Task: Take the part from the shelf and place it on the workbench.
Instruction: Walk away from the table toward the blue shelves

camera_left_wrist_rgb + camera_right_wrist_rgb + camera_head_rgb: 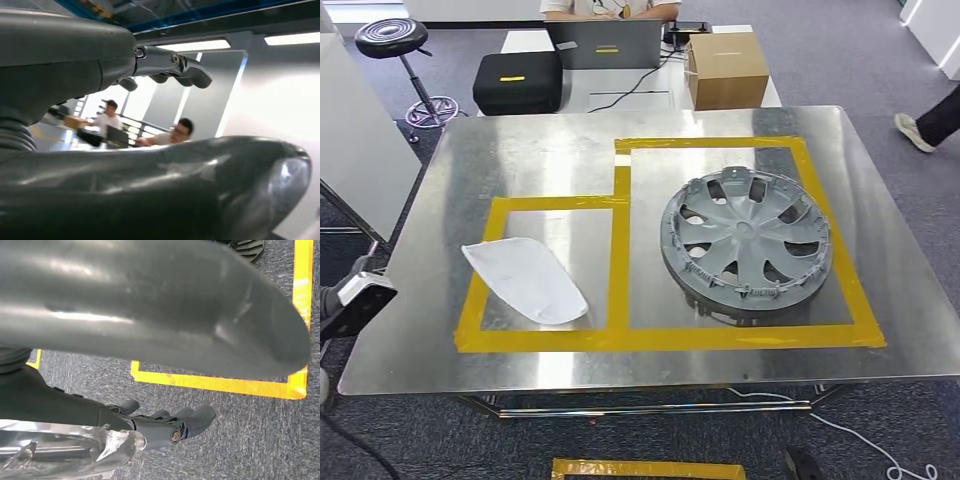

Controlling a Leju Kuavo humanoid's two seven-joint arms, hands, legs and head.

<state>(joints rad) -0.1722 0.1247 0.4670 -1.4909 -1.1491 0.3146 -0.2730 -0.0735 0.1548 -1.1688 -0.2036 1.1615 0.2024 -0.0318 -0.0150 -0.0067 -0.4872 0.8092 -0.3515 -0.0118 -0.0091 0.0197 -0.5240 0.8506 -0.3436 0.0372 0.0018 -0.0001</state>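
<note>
A white curved shell part (525,279) lies flat on the metal workbench (546,155), mostly inside the left yellow-taped zone. A grey wheel cover (745,241) rests in the right taped zone. My left hand (350,300) hangs beside the bench's left edge, above its top, apart from both parts. In the left wrist view the left hand (158,185) has its fingers (177,67) stretched away from the thumb, with nothing between them. My right hand (151,315) hangs over grey carpet, its fingers (181,425) straight and holding nothing. Crinkled clear plastic (56,450) shows near its base.
Behind the bench stands a white table with a black case (518,82), a laptop (605,44) and a cardboard box (724,68); a person sits there. A stool (395,40) stands at the far left. A shoe (912,130) shows at right. Yellow floor tape (648,468) lies ahead.
</note>
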